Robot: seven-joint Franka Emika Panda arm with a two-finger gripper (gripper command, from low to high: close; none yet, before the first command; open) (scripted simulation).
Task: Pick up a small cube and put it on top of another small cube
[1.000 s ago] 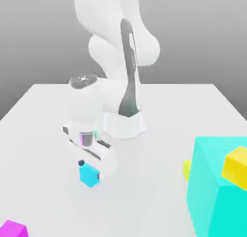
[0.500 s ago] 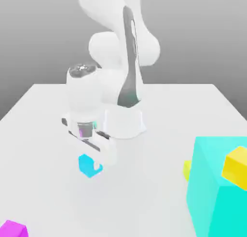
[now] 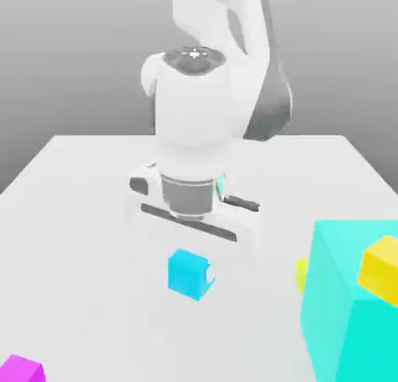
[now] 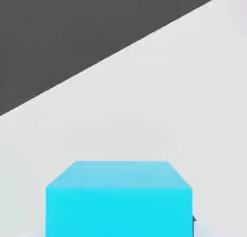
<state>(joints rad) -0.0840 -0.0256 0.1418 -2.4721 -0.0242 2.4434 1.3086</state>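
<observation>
1. Currently, the gripper (image 3: 199, 273) is sitting at the centre of the exterior view, below the white wrist housing, and is carrying the small cube (image 3: 189, 273) well above the table (image 3: 70, 217).
2. Judging from a dark fingertip (image 3: 211, 276) lying against the cube's right face while the cube hangs clear of the surface, the fingers are clamping the cube; the opposite finger is hidden behind it.
3. In the hand view, the cube (image 4: 118, 197) is occupying the lower centre of the frame, which places it directly under the hand and between the fingers.
4. With all edges alike, the cube is offering no long axis; its top face is appearing level in both views.
5. A magenta cube (image 3: 20, 369) is lying at the lower left corner of the exterior view, well apart from the held cube.
6. A big turquoise cube (image 3: 342, 318) is standing at the lower right with a yellow block (image 3: 381, 264) against its upper right, and a smaller yellow piece (image 3: 301, 273) is sitting just beside its left edge.
7. Judged from this layout, the pick is done and the transfer is under way; the coming move is depending on which small cube is serving as the base, and on centring the load above it before the fingers part.
</observation>
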